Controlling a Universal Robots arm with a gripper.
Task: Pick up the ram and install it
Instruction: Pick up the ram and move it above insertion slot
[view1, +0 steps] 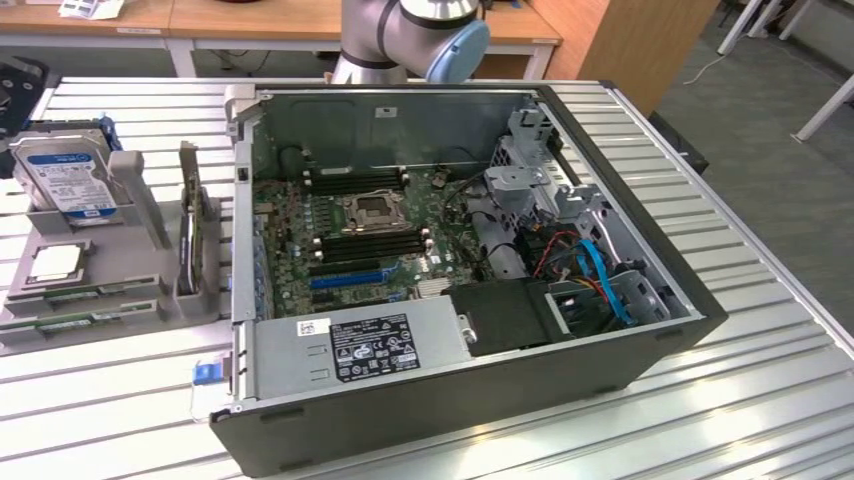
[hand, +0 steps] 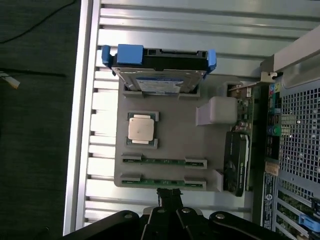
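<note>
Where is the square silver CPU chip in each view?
Exterior view: the CPU chip lies on the grey holder at the exterior view's left, beside the upright hard drive.
Wrist view: the CPU chip sits in the grey holder, between the hard drive and a ram stick.
Shared landmark: the blue-labelled hard drive.

Tray (hand: 170, 147): the two ram sticks (hand: 164, 161) lie flat along one end, with open room above them. Hard drive (hand: 159, 80) stands tall at the tray's opposite end. Upright card (hand: 237, 162) walls the tray's side nearest the computer case (hand: 300, 115).
</note>
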